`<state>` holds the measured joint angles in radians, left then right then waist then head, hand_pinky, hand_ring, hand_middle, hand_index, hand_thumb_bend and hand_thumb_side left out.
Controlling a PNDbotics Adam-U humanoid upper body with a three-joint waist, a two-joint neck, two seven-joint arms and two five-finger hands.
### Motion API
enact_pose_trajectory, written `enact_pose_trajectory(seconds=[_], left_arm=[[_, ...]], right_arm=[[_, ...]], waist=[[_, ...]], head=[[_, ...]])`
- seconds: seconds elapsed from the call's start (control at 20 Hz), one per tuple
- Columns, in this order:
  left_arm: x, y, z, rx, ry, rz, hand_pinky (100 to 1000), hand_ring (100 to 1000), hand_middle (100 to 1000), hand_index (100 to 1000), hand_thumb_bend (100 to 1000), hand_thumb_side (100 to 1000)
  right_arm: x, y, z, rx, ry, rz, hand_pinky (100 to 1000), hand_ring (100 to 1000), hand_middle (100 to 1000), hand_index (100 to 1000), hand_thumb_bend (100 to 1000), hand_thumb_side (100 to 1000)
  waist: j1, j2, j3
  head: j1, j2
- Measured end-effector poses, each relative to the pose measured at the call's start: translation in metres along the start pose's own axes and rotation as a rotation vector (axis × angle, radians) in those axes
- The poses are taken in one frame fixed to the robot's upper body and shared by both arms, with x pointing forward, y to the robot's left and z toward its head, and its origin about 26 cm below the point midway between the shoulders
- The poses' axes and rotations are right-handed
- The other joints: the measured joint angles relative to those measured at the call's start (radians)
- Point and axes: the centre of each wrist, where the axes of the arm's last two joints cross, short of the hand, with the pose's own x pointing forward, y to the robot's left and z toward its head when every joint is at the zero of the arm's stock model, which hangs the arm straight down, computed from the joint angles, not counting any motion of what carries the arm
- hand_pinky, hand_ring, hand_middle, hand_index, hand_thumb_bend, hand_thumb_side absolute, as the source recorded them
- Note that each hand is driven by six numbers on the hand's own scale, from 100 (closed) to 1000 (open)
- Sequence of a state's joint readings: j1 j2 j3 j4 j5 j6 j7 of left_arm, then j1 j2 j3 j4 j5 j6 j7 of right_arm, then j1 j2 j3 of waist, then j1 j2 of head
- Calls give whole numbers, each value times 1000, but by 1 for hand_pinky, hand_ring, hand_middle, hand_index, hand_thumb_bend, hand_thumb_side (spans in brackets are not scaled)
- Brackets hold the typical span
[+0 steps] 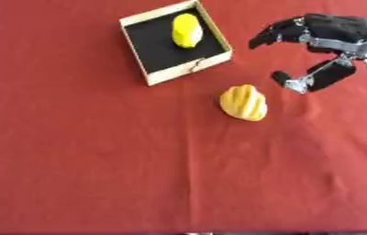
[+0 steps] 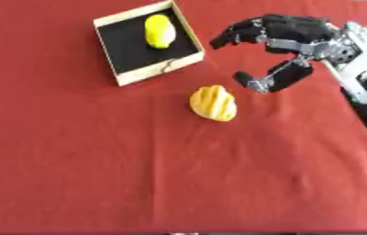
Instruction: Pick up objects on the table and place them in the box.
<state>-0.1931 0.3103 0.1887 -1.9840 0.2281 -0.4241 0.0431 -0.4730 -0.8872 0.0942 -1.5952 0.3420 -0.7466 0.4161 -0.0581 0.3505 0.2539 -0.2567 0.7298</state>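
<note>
**Ridged yellow piece waits beside the box, right hand spread above it**

The box (image 1: 150,72), a shallow tray with pale walls and a black floor, sits on the red tabletop (image 1: 82,160) and serves as the reference here. Inside it, toward its far right corner, lies a smooth yellow lemon-like object (image 1: 186,30). Just outside the box's near right corner, apart from the wall, rests the ridged yellow object (image 2: 213,103), lying on its side on the cloth.

Right of the box and beyond the ridged piece hangs the right hand (image 2: 287,43), its fingers (image 2: 236,34) spread wide and holding nothing, thumb below them and pointing toward the ridged piece. The left hand is not in view.

The ridged piece looks light and rigid, probably a plastic toy, with a rounded body that may roll or skid on the cloth. Its grooves should offer some purchase; a hold across its short width, fingers on one flank and thumb on the other, seems the safest.
</note>
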Motion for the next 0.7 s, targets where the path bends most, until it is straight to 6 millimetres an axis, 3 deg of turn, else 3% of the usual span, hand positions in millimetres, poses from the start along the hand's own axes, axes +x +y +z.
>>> enact_pose_trajectory(seconds=[0.2, 0.7], left_arm=[[0, 0, 0, -1, 1, 0, 873, 781, 756, 856, 118, 719], [0, -1, -1, -5, 3, 5, 873, 781, 756, 855, 120, 721]], right_arm=[[-3, 3, 1, 20, 13, 2, 724, 831, 818, 952, 100, 237], [-10, 20, 3, 101, 48, 17, 746, 856, 831, 964, 100, 439]], waist=[[-1, 0, 1], [-7, 6, 8]], head=[[0, 0], [0, 2]])
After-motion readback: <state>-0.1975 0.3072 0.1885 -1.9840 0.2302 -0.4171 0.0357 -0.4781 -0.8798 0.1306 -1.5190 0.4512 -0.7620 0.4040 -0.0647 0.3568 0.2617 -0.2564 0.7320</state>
